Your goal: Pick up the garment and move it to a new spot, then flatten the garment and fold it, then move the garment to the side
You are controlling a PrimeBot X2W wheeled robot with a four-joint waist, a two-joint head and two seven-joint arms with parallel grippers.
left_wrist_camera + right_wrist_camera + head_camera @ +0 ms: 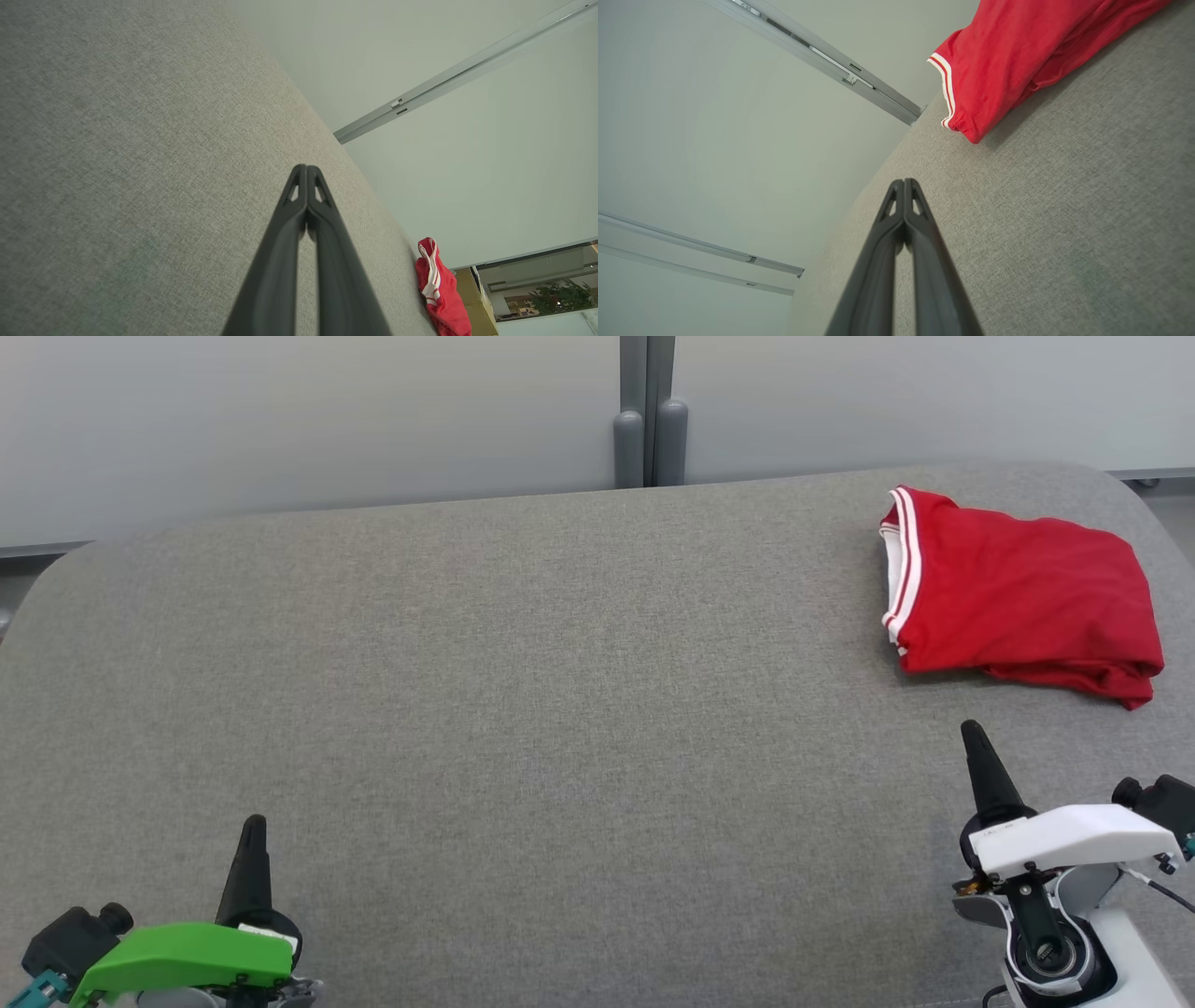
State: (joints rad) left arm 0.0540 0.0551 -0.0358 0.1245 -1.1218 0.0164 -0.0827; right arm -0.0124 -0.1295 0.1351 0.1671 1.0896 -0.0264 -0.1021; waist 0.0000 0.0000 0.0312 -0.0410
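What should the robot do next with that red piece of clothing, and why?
Probably open the right gripper and reach forward to the red garment: it lies loosely bunched at the far right of the table, nearest that gripper, which is shut and empty.

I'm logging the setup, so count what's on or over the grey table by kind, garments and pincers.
garment, red: 1
pincers, both shut, left pincer and right pincer: 2
Total: 3
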